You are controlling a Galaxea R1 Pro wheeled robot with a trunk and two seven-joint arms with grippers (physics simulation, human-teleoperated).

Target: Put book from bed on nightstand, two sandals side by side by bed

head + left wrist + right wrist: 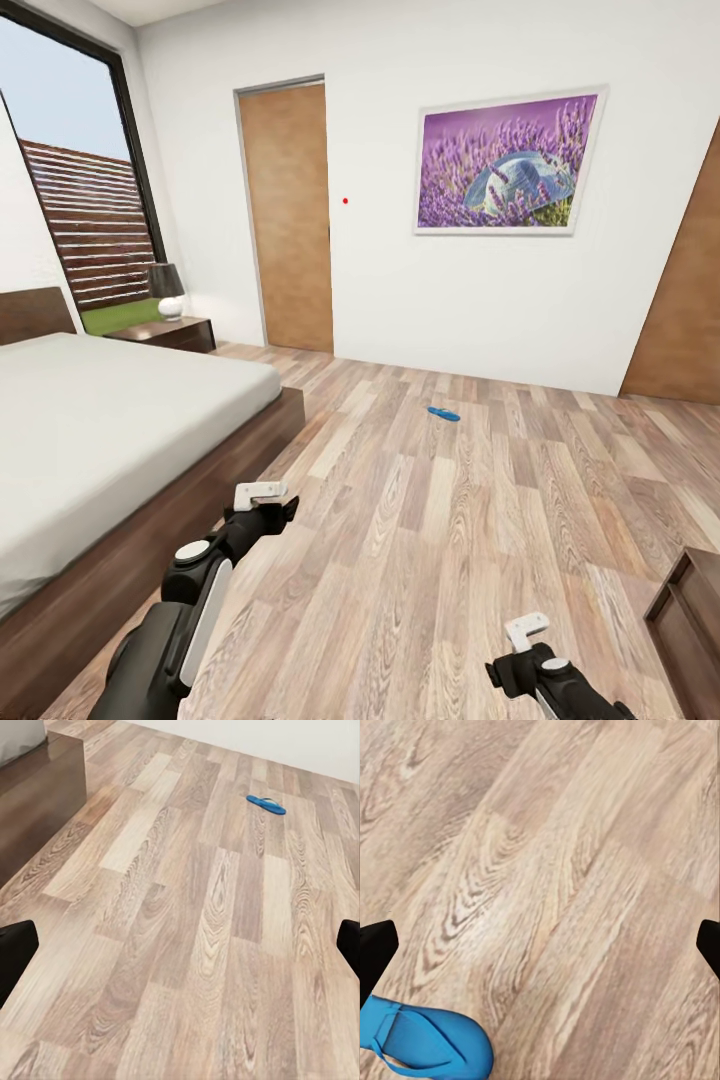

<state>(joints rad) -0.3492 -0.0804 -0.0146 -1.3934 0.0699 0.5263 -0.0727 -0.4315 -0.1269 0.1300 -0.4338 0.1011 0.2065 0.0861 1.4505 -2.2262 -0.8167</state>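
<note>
Fingers of both arms stand apart and hold nothing. Head view: I see the left gripper (268,497) hanging above the wood floor (470,520) just off the bed (110,420), and the right gripper (527,640) low over the planks; one blue sandal (443,413) lies flat on open floor, well apart from the bed, and a nightstand (180,332) with a lamp (166,290) stands by the headboard; the mattress part I can see carries no book. Left wrist view: its black fingertips (16,952) are spread wide, with the same sandal (266,804) far ahead. Right wrist view: between its spread fingertips (375,945) are bare planks; a second sandal (427,1042) lies at the lower left, partly out of view. I judge these sandals light, thin and bendy, likely foam; pinching across the sole's edge near the strap seems the surest hold.
</note>
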